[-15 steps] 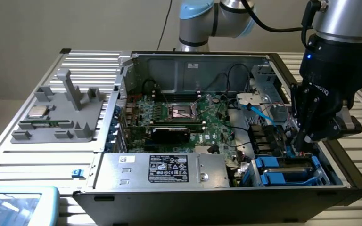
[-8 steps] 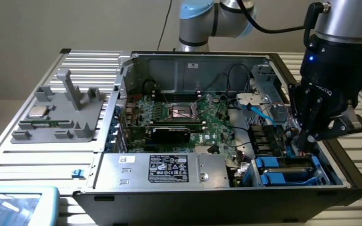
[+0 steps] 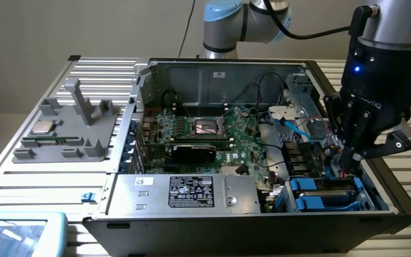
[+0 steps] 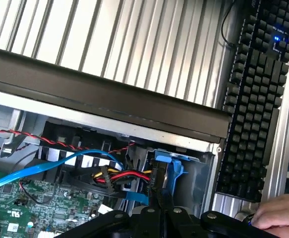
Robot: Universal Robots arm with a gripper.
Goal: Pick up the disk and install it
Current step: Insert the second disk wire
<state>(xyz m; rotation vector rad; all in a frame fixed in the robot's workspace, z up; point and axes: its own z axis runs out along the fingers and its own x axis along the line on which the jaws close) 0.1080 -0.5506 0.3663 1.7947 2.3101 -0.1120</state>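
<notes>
Ribbed metal desk, open black computer case (image 3: 398, 206), drive corner.
My gripper (image 3: 353, 155), pressed together, is at the wires beside the blue-framed silver disk (image 3: 325, 194); I should push straight and gently.

motherboard (image 3: 213, 134): green, black slots
power supply (image 3: 184, 193): grey metal box, black label with white print
drive bay frames (image 3: 323, 193): bright blue plastic
SATA cable (image 4: 45, 166): light blue (beside red, yellow and black wires)
keyboard (image 4: 253, 109): black keys, one blue light
worktop (image 3: 27, 182): ribbed silver
end effector (image 3: 352, 158): black
</notes>
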